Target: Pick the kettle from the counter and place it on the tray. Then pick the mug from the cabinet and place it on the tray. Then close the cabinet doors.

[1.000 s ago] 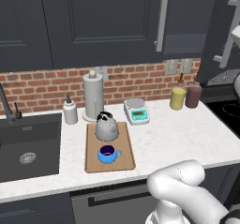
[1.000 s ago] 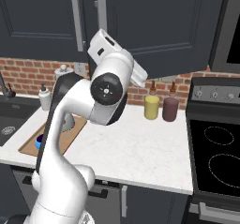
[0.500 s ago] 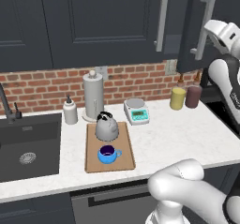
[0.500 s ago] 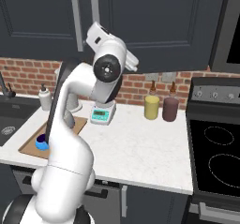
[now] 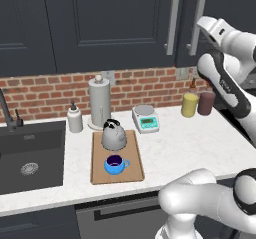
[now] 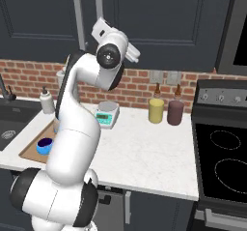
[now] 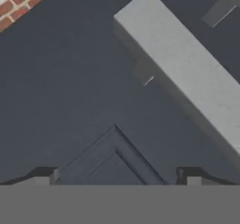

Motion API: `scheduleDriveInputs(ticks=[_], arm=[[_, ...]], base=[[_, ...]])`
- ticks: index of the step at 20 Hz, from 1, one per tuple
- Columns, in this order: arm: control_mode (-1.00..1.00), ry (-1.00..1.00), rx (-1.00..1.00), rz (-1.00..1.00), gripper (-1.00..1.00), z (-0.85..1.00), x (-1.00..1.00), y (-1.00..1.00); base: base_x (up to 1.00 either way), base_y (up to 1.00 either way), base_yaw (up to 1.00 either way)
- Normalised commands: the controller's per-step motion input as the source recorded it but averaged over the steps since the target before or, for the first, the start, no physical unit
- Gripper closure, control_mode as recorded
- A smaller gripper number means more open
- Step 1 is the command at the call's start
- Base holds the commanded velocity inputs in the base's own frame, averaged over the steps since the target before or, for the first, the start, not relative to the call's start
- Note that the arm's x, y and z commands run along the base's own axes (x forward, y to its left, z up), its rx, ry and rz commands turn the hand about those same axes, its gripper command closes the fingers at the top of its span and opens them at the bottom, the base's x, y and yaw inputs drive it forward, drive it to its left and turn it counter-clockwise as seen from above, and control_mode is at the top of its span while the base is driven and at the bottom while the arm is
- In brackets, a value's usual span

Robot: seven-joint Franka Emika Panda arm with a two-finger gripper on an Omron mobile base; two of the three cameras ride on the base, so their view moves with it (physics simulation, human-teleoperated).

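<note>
Facing closed cabinet doors [image 5: 120, 28], end effector [image 7: 117, 178] fingers apart, kettle [image 5: 114, 135] and mug [image 5: 115, 164] on tray [image 5: 100, 175]

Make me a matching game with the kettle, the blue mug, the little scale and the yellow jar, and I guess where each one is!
Things:
1. squat grey metal kettle
2. small round bright-blue mug
3. small white kitchen scale
4. yellow cylinder jar

Places:
A. on the white counter, beside a dark maroon jar
B. near end of the flat light-brown wooden tray
C. far end of the tray
D. on the counter, right of the tray

Pairs: 1-C, 2-B, 3-D, 4-A
</note>
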Motion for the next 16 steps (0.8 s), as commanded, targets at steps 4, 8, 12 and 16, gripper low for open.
scheduleDriveInputs(ticks=[4,8,12,16], arm=[[-1.0,0.08,0.0,-0.14,-1.0,-0.16,0.59,0.0],[-1.0,0.09,0.0,-0.18,-1.0,-0.21,0.56,0.0],[-1.0,0.14,0.0,-0.2,-1.0,-0.26,0.5,0.0],[-1.0,0.1,0.0,-0.14,-1.0,-0.25,0.2,-0.02]], base=[[0.0,0.0,0.0],[0.0,0.0,0.0],[0.0,0.0,0.0],[0.0,0.0,0.0]])
